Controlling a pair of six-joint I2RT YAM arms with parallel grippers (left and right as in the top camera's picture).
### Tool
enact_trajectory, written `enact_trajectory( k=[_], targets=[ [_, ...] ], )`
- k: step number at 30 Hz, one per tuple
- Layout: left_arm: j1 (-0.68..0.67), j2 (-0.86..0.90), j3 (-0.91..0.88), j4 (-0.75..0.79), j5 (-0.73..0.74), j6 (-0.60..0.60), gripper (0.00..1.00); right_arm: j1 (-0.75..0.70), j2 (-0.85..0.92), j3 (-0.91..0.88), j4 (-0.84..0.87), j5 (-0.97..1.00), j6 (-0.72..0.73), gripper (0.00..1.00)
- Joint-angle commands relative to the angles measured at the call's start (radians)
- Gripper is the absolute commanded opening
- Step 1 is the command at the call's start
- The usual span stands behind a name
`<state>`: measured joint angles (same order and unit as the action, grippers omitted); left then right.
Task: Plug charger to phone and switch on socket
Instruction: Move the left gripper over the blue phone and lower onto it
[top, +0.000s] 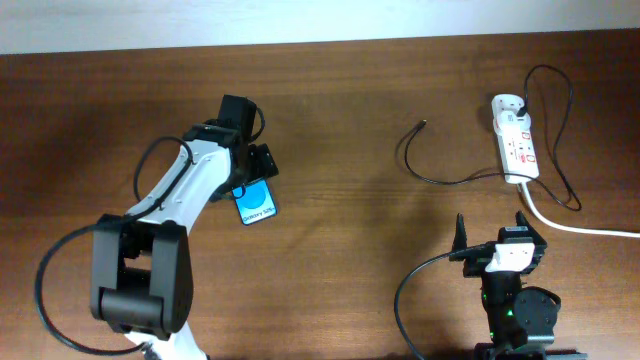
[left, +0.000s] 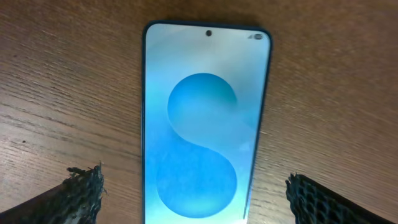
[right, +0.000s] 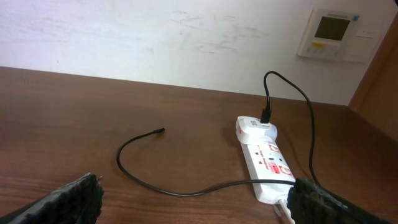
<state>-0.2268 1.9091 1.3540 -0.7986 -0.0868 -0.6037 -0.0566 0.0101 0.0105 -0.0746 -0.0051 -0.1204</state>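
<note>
The phone (top: 255, 203) lies flat on the wooden table, its blue screen up; it fills the left wrist view (left: 205, 124). My left gripper (top: 250, 178) hangs over it, open, a fingertip on each side of the phone and apart from it (left: 194, 193). The charger cable (top: 440, 178) lies in a loop at the right, its plug tip (top: 422, 125) free on the table; it also shows in the right wrist view (right: 134, 171), tip (right: 159, 131). The white socket strip (top: 515, 140) lies at the far right (right: 267, 163). My right gripper (top: 490, 232) is open and empty near the front edge (right: 196, 202).
A white adapter (right: 255, 126) sits plugged into the strip's far end. The strip's thick white cord (top: 575, 225) runs off to the right. A wall thermostat (right: 329, 32) hangs behind the table. Black robot cables (top: 60, 270) loop at the front left.
</note>
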Motion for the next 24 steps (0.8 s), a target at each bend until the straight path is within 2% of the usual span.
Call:
enact_trajectory(
  k=[1, 24],
  targets=[
    [0.014, 0.043, 0.013, 0.002, -0.016, -0.017, 0.99, -0.005, -0.006, -0.005, -0.005, -0.009, -0.003, 0.99],
    [0.012, 0.171, 0.006, 0.038, 0.005, -0.010, 0.99, -0.005, -0.006, -0.005, -0.005, -0.010, -0.003, 0.99]
  ],
)
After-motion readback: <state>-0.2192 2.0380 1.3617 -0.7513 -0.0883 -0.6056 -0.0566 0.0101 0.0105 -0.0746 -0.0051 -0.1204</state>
